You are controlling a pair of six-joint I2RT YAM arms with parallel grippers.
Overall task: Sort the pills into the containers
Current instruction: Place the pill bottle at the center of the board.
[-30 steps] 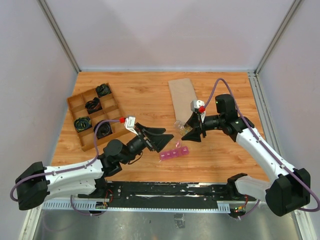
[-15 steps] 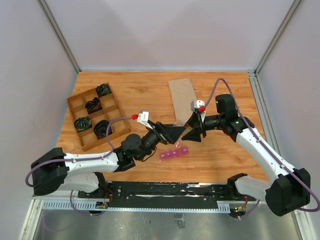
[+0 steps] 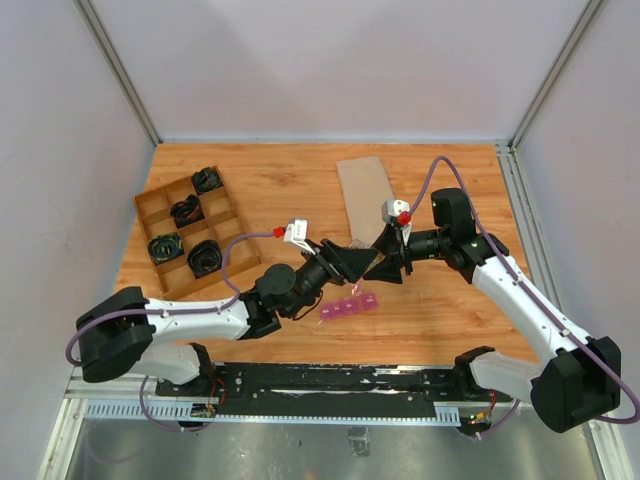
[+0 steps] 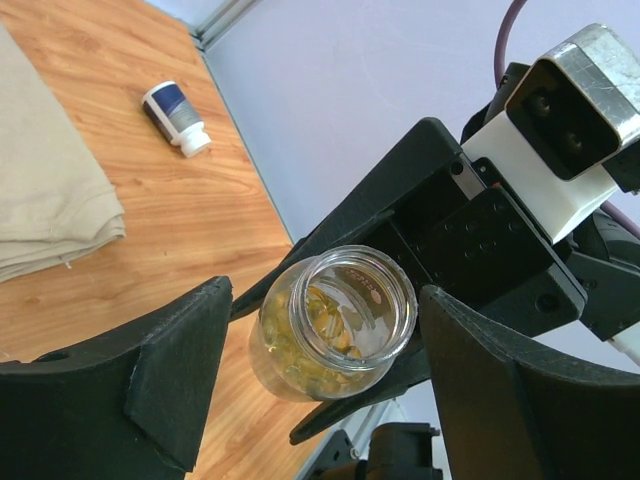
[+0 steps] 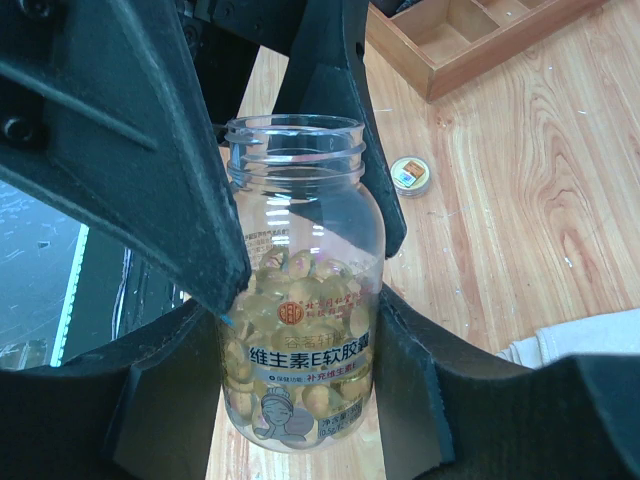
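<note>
Little room: left hand (image 4: 327, 300) straddles right hand's (image 5: 300, 380) jar (image 5: 300, 200).

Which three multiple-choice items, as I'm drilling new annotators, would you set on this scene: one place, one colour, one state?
1. Where is the pink pill strip?
A. In the wooden tray.
B. Flat on the table, held by nothing.
C. Inside a gripper.

2. What colour are the capsules in the clear bottle?
A. Yellow.
B. Blue.
C. Red.

3. What state is the clear bottle in?
A. Capped, lying on the table.
B. Capped, held upright.
C. Uncapped, clamped by the right gripper.

Answers:
1. B, the top view shows the strip lying free on the wood.
2. A, the right wrist view shows yellow softgels through the clear wall.
3. C, its mouth is bare and the right gripper's jaws press its sides.
</note>
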